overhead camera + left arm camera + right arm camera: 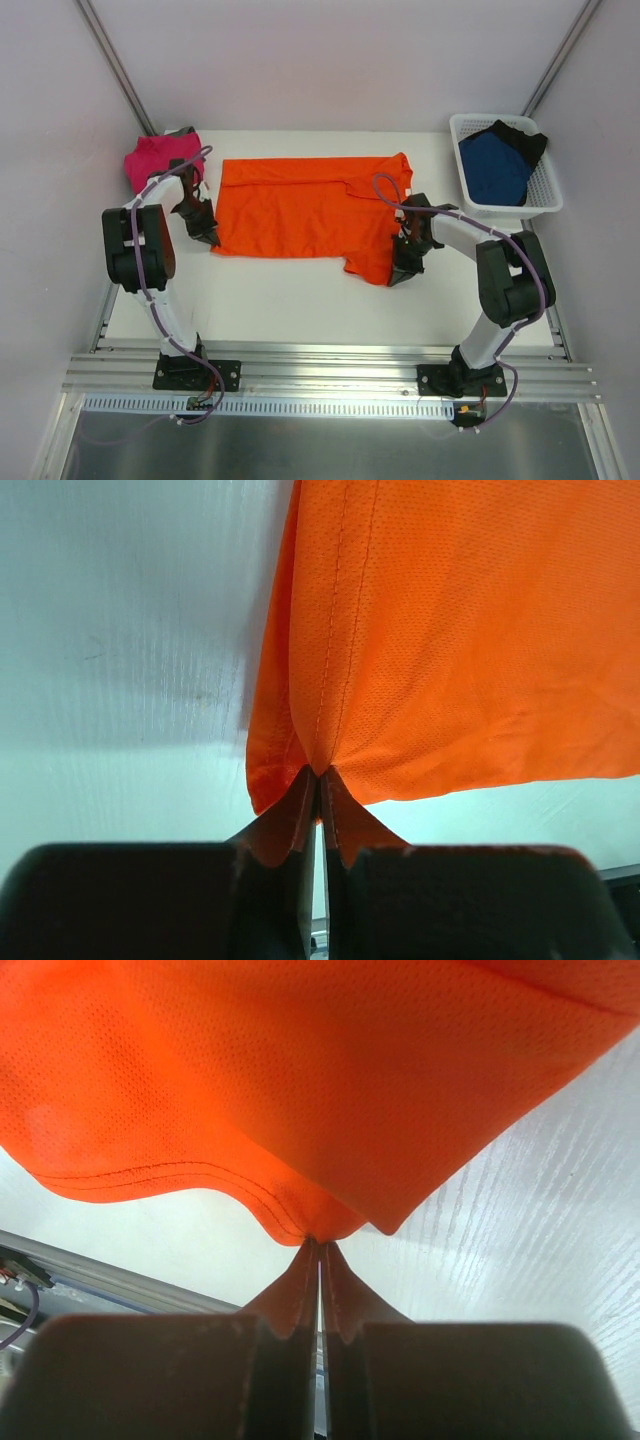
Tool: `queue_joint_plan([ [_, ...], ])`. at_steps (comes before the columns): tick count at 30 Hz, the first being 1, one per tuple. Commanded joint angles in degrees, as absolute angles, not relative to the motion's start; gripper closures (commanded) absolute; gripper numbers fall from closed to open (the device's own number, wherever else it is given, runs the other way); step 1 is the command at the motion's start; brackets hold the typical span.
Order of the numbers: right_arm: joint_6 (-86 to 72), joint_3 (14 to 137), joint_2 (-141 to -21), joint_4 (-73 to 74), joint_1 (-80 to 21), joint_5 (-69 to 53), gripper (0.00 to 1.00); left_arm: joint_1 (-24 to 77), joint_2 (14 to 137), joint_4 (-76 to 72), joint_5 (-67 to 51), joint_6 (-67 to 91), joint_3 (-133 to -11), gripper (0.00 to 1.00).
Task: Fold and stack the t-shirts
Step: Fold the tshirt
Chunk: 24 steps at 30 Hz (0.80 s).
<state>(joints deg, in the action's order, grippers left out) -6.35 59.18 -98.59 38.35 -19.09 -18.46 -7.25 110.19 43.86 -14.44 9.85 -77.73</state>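
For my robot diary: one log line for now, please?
left end effector: shut on orange t-shirt | right end effector: shut on orange t-shirt

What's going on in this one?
Both arms are on the orange t-shirt, spread flat on the table. The left gripper is shut on its near left corner, the right gripper on its near right edge. The pink t-shirt lies bunched at the far left; the blue t-shirt and black t-shirt sit in the white basket.

Left arm [140,240] reaching low, jaws pinched closed, right arm [505,270] likewise, jaws closed
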Motion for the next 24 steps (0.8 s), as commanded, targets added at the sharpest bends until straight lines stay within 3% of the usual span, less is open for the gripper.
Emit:
queue_joint_plan([
  [1, -6.0, 60.9, -95.9, 38.9, -18.3, -18.3, 0.99, -7.8, 106.0, 45.6, -14.2, 10.1, -77.2, 1.0],
  [5, -6.0, 61.9, -95.5, 38.6, -18.0, -18.3, 0.99, -8.3, 105.5, 46.7, -14.0, 9.3, -78.7, 1.0],
  [7, -5.9, 61.9, -95.2, 38.4, -17.8, -18.3, 0.99, -8.3, 105.4, 47.0, -13.9, 8.9, -78.8, 0.69],
  [9, -6.0, 61.8, -94.9, 38.3, -17.6, -18.3, 0.99, -8.3, 105.0, 47.2, -14.1, 8.3, -78.1, 0.57],
  [16, -5.6, 60.7, -93.8, 38.3, -17.1, -18.0, 0.99, -8.9, 104.0, 47.2, -14.7, 8.3, -73.9, 0.54],
  [24, -5.1, 60.1, -93.0, 38.4, -17.0, -17.4, 0.99, -9.7, 105.9, 47.3, -16.0, 9.0, -73.6, 0.62],
])
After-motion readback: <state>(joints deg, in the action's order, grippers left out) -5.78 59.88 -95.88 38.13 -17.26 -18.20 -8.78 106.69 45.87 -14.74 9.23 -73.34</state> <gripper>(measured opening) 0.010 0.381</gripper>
